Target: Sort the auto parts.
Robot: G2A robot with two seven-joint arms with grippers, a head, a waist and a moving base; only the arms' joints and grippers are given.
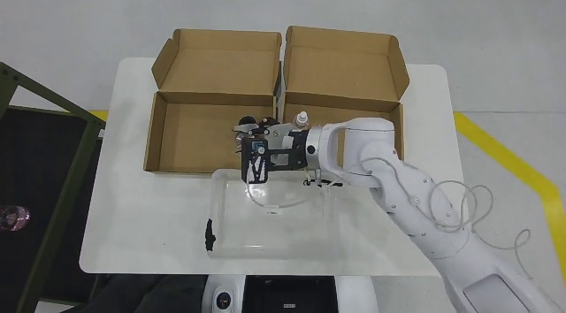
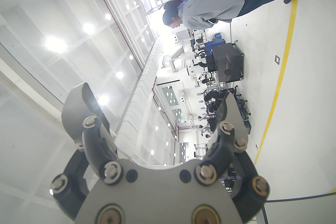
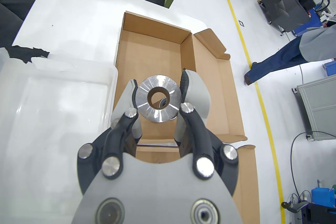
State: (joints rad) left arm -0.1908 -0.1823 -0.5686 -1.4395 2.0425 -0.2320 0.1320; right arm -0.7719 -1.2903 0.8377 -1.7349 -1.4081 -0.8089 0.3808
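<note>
While the right tool (image 3: 158, 84) clamps the metal ring (image 3: 169, 86), we note the cardboard box (image 3: 152, 51) directly beneath it.

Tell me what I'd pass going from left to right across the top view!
pink bottle → left cardboard box → right cardboard box → yellow floor line
</note>
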